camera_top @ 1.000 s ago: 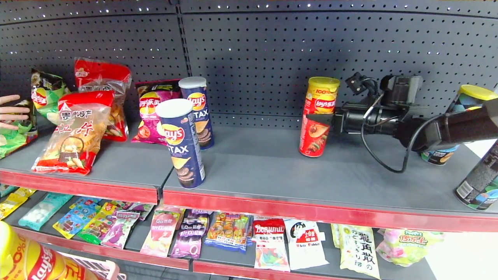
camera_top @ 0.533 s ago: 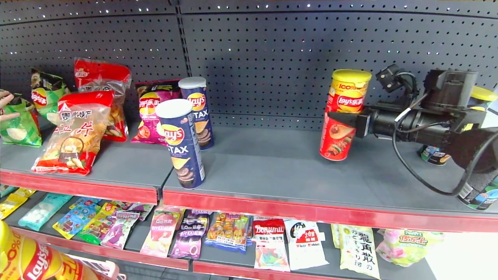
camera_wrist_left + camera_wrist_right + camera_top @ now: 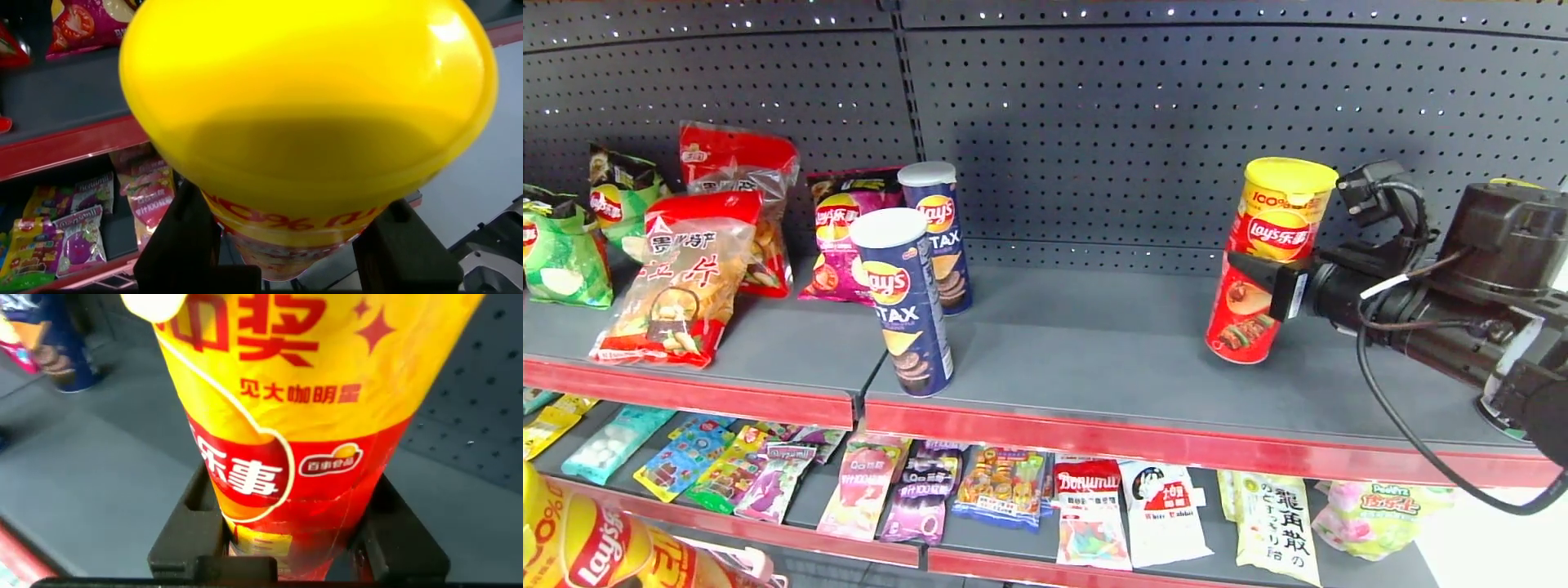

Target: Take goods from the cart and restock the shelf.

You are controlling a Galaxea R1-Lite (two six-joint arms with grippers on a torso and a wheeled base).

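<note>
Where a grey shelf [image 3: 1094, 367] with a red front lip runs against a dark pegboard wall [image 3: 1094, 122], the right claw [image 3: 1255, 282] pinches a red-and-yellow chip can [image 3: 1278, 216]. The can is yellow-lidded and tilted over the shelf's right end, well apart from a blue can [image 3: 905, 302] near the front edge. The left claw [image 3: 282, 249] grips a 2nd yellow-lidded can [image 3: 310, 106], low at the robot's left.
</note>
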